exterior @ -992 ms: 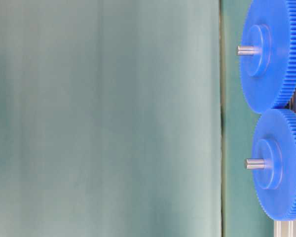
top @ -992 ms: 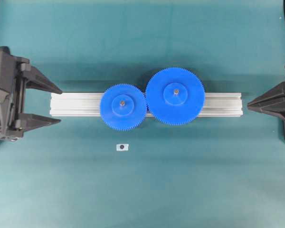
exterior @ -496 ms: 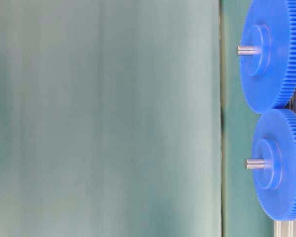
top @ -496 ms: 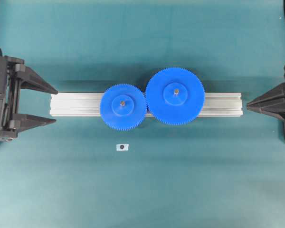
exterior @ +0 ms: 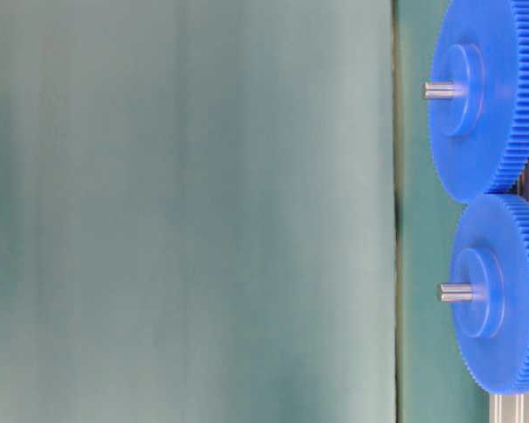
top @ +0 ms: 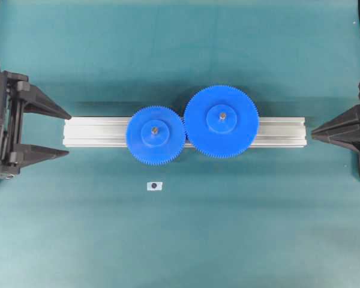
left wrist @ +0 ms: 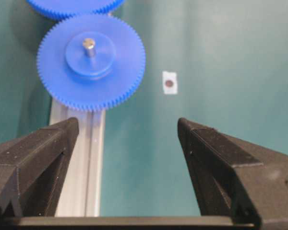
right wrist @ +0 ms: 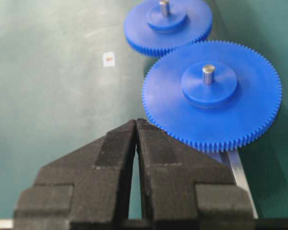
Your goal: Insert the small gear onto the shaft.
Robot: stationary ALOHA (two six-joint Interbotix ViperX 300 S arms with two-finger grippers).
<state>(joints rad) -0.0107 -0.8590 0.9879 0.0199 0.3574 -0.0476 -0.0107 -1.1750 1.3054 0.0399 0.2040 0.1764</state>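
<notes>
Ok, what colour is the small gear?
Blue; the small gear shows best in the left wrist view.

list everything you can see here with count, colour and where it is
small gear: 1, blue, on the rail left of the middle, seated on its pin, teeth meeting the big gear
big gear: 1, blue, on the rail just right of the small gear, on a pin of its own
pin: 2, grey metal, one sticking up through each gear hub
rail: 1, silvery ribbed aluminium, lying left to right across the middle of the mat under both gears
sticker: 1, white with a dark dot, on the mat a little in front of the small gear
mat: 1, teal, covering the table
left tool: 1, black, at the left edge off the rail's end, open, holding nothing
right tool: 1, black, at the right edge off the rail's other end, shut, holding nothing
</notes>
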